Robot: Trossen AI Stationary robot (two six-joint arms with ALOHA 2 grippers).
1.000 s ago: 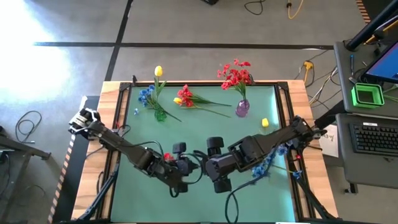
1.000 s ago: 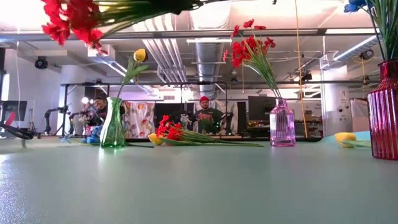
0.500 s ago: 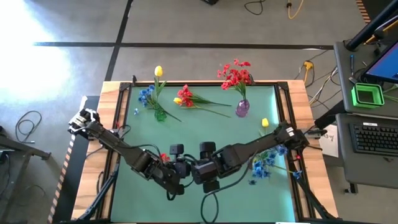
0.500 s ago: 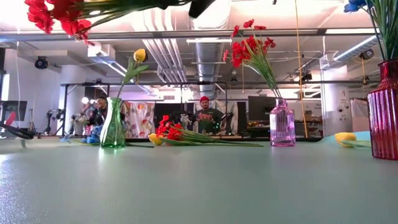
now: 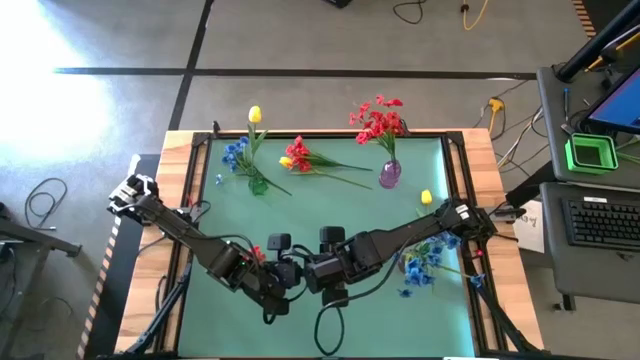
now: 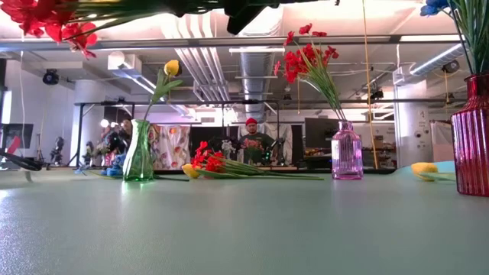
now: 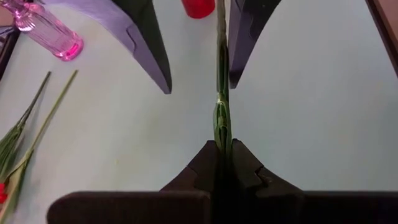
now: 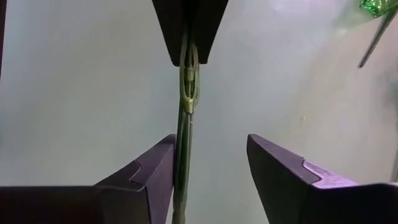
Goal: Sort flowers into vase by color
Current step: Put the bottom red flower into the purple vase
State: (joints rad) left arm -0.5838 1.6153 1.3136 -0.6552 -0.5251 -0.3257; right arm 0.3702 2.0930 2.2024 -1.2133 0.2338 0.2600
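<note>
A red flower, its bloom (image 6: 46, 19) at one end of a long green stem (image 7: 222, 93), hangs level above the near middle of the table. My left gripper (image 7: 222, 148) is shut on the stem. My right gripper (image 8: 211, 165) faces it and is open, one finger (image 7: 149, 43) on each side of the stem. The stem runs close along the inner side of one right finger (image 8: 149, 177); I cannot tell whether they touch. A pink vase (image 5: 389, 175) holds red flowers, a green vase (image 5: 257, 184) a yellow one, and a red vase (image 6: 472, 137) blue ones. My left gripper pinches the green stem (image 7: 221, 127) between its two shut fingers, at a leaf joint well away from the bloom. The fingers slant down and point along the stem. The flower is lifted clear of the table, its stem about level.
Loose red and yellow flowers (image 5: 305, 160) lie on the green mat between the green and pink vases. A yellow head (image 5: 426, 198) lies near the right edge. Blue flowers (image 5: 425, 262) sit beside my right arm. The near middle of the mat lies bare.
My right gripper has come down and moved toward the table's left, up to the left gripper, and its fingers now stand on either side of the stem. The red bloom has shifted a little toward the table's left.
</note>
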